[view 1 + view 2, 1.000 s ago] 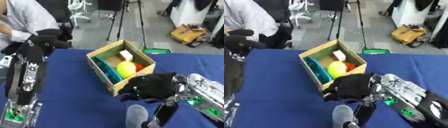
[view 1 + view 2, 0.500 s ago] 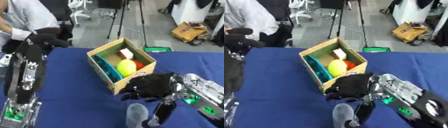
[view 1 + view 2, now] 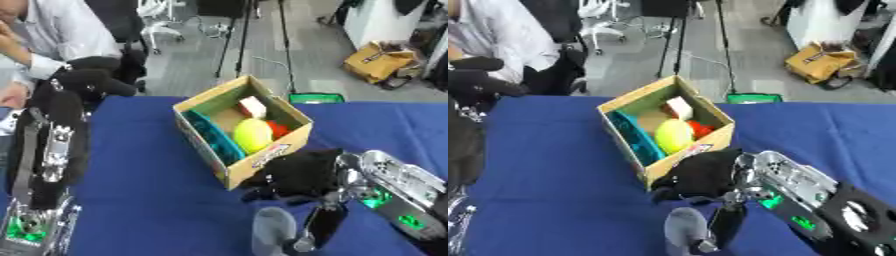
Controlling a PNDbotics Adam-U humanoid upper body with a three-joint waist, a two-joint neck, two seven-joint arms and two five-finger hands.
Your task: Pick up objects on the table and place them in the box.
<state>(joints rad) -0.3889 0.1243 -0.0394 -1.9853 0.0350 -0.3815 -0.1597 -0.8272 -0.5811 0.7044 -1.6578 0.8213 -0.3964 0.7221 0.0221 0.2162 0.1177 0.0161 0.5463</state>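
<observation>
Little has moved: right hand (image 3: 302, 172) still curled, apparently empty, by open cardboard box (image 3: 197, 105). Grey rounded object (image 3: 273, 231) lies just below box; probably light, take its sides.

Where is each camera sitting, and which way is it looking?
Left eye view: in the robot's head, looking down at the blue table; left arm rises along the left edge, right hand by the box.
Right eye view: beside it in the head, same downward look; left hand at the left edge.
Both share the box, its yellow ball and the right hand.
</observation>
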